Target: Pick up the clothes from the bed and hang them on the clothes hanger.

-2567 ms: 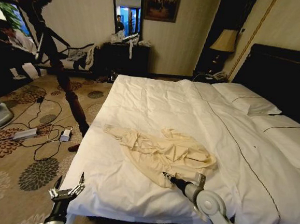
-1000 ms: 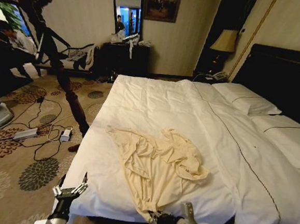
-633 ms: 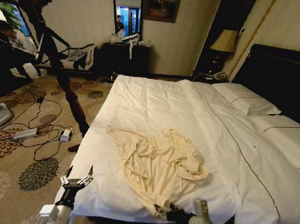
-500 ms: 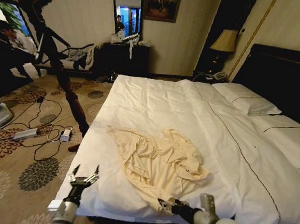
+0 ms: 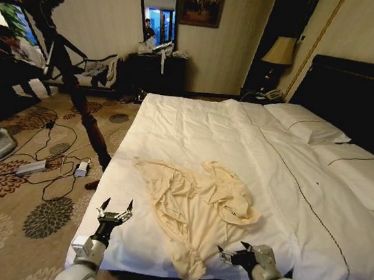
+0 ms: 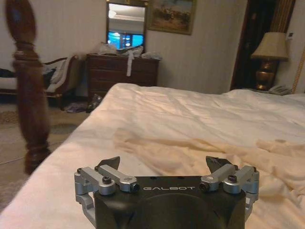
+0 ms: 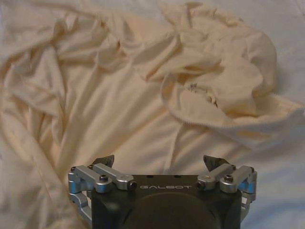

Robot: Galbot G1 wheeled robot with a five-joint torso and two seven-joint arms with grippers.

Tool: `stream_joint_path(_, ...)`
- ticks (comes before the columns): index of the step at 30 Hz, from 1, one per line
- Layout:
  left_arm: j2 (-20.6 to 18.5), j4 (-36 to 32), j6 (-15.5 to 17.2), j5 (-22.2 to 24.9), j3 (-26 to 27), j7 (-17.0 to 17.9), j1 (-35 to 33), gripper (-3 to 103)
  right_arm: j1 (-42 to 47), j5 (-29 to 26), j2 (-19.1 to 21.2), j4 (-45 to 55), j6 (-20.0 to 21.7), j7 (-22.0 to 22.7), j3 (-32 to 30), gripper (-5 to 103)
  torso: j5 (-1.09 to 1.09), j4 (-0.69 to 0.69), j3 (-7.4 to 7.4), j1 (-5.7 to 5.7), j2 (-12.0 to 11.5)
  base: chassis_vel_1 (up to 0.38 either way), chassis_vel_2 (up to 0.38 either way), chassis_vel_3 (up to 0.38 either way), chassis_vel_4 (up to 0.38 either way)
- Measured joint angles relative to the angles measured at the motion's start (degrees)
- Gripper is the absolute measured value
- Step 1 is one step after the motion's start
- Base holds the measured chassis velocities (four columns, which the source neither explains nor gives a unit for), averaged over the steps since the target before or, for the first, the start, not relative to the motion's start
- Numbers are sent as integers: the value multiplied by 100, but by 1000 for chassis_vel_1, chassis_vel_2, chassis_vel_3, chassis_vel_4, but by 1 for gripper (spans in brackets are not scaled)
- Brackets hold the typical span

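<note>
The clothes (image 5: 198, 202), a wrinkled cream shirt, lie spread on the white duvet of the bed (image 5: 207, 125), with the hem hanging at the front edge. My right gripper (image 5: 231, 252) hovers open just right of that hem, holding nothing. In the right wrist view it (image 7: 159, 162) looks down on the clothes (image 7: 143, 95) and their collar label. My left gripper (image 5: 115, 208) stands open over the bed's front left corner, left of the shirt. In the left wrist view it (image 6: 162, 164) faces the clothes (image 6: 214, 152) across the duvet. The clothes hanger is out of view.
A dark wooden post (image 5: 87, 126) leans beside the bed's left edge. Cables and a power strip (image 5: 33, 165) lie on the patterned carpet. A dresser with a mirror (image 5: 155, 66) stands at the far wall. Pillows (image 5: 304, 126) and the black headboard (image 5: 352, 95) are on the right.
My right gripper dragged the shirt's hem toward the bed's front edge, then let it go and moved right. My left gripper came in over the bed's corner.
</note>
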State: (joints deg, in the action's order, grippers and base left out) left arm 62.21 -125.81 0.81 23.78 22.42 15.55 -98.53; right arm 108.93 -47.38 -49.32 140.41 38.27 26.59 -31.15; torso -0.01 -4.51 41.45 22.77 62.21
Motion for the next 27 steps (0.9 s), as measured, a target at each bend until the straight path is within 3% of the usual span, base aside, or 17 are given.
stream_joint_path(1, -34, 28, 99, 3, -115, 89, 174, 100, -220, -299, 44, -58, -21, 23, 25, 100, -1, -1, 0, 0, 0, 0, 0, 0, 0)
stream_joint_path(2, -83, 57, 171, 47, -213, 167, 309, 100, -483, -748, 104, -139, -12, 116, 68, 100, 2, 7, 1, 0, 0, 0, 0, 0, 0)
stream_joint_path(3, -83, 57, 171, 47, -213, 167, 309, 100, -483, -748, 104, -139, -12, 116, 68, 100, 2, 7, 1, 0, 0, 0, 0, 0, 0)
stream_joint_path(4, -176, 116, 271, 169, -350, 235, 501, 100, -650, -1144, 106, -174, -7, 244, 52, 100, 5, 15, 1, 0, -1, 0, 0, 0, 0)
stream_joint_path(7, -522, 507, 490, 453, -930, 382, 1308, 100, -946, -2382, -15, -236, -81, 617, -192, 100, -1, 2, 1, 1, 0, 0, 0, 0, 0)
stream_joint_path(9, -595, 665, 533, 505, -1130, 416, 1558, 100, -1012, -2586, -68, -269, -151, 638, -276, 100, 0, -2, 1, 1, -1, 0, 0, 0, 0)
stream_joint_path(10, -648, 880, 567, 568, -1377, 464, 1925, 100, -1071, -2614, -121, -328, -294, 551, -393, 100, 1, 6, 1, 1, -1, 0, 0, 0, 0)
stream_joint_path(13, -658, 1111, 616, 648, -1696, 496, 2414, 100, -1093, -2128, -188, -469, -576, 227, -485, 100, 0, 7, 0, 0, -1, 0, 0, 0, 0)
stream_joint_path(14, -648, 1262, 650, 695, -1904, 525, 2726, 100, -1090, -1566, -238, -583, -875, -31, -515, 100, 1, 4, 1, 0, -1, 0, 0, 0, 0)
stream_joint_path(17, -562, 1631, 680, 752, -2415, 555, 3392, 100, -1025, -882, -402, -692, -1162, -433, -675, 100, 1, 5, 1, 1, -1, 0, 0, 0, 0)
stream_joint_path(20, -502, 1806, 723, 753, -2631, 586, 3660, 103, -916, -796, -508, -664, -1175, -492, -772, 100, 2, 4, 0, 1, -1, 0, 0, 0, 0)
stream_joint_path(27, -345, 2430, 850, 648, -3111, 691, 4184, 93, -670, -728, -614, -582, -1175, -523, -942, 100, 2, 5, 0, 0, -1, 0, 0, 0, 0)
